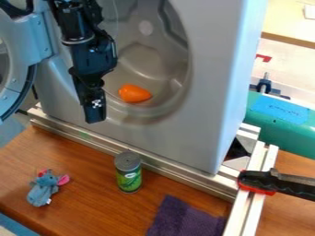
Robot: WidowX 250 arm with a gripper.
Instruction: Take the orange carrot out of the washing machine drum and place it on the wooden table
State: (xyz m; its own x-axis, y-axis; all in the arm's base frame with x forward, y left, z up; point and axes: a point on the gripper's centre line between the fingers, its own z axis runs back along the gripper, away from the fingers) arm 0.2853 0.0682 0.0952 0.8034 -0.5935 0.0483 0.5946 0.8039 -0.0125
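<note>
The black gripper (95, 110) hangs at the upper left, in front of the grey washer-like machine (203, 92), near the left edge of its round opening. To its right, an orange object (134, 93) lies at the bottom of the opening, apart from the gripper. On the wooden table below stands an upright green can (128, 173) with a grey top. A blue-grey plush mouse (43, 190) with pink ears lies at the lower left. A dark purple cloth (184, 220) is spread at the bottom edge.
The machine's round door (14, 69) stands open at the left. A metal rail (166, 168) runs along the machine's base. A black and red clamp (271, 182) grips the frame at the right. Behind it is a green surface (283, 138) with blue tape.
</note>
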